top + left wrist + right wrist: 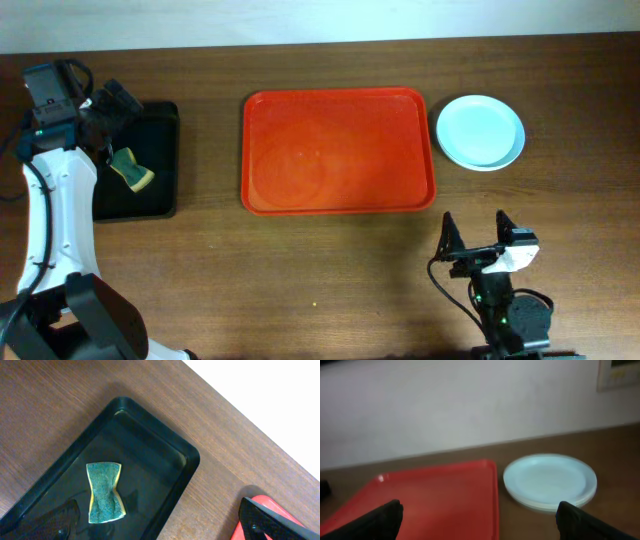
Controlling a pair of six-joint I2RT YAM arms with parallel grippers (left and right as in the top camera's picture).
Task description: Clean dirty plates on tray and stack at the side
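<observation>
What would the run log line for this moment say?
red tray: bare | plates: stacked right of tray | sponge: in black tray | left gripper: open over black tray | right gripper: open, empty

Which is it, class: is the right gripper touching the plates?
Apart. The overhead view shows a strip of table between the right gripper and the plates.

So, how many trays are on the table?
2. The red tray lies mid-table, left of the plates; the black tray lies at the far left, with a sponge in it.
</observation>
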